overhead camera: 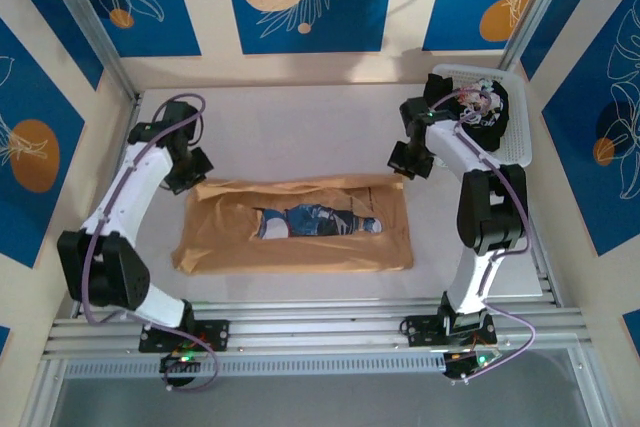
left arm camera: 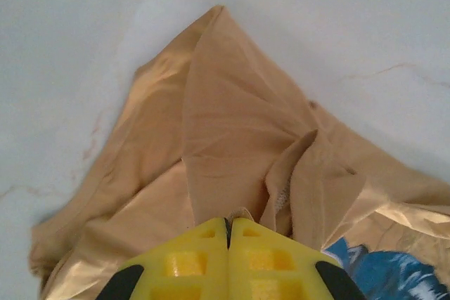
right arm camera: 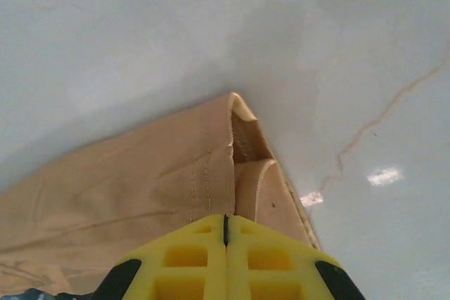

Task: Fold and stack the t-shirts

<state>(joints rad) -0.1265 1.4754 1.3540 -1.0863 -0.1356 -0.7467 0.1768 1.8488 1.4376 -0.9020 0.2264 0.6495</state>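
I hold the tan t-shirt's [overhead camera: 220, 237] far corners, left claw [left arm camera: 228, 226] and right claw [right arm camera: 225, 219] clenched; uneven pulling risks a skewed fold.

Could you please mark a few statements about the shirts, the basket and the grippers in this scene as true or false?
1. The tan t-shirt lies on the table. True.
2. The black t-shirt is stacked on the tan one. False: it sits in the white basket at the table's far right corner.
3. The left gripper and the right gripper are both shut on the tan t-shirt's far edge. True.
4. The blue print is completely covered. False: it shows in the gap between the folded-in flaps.
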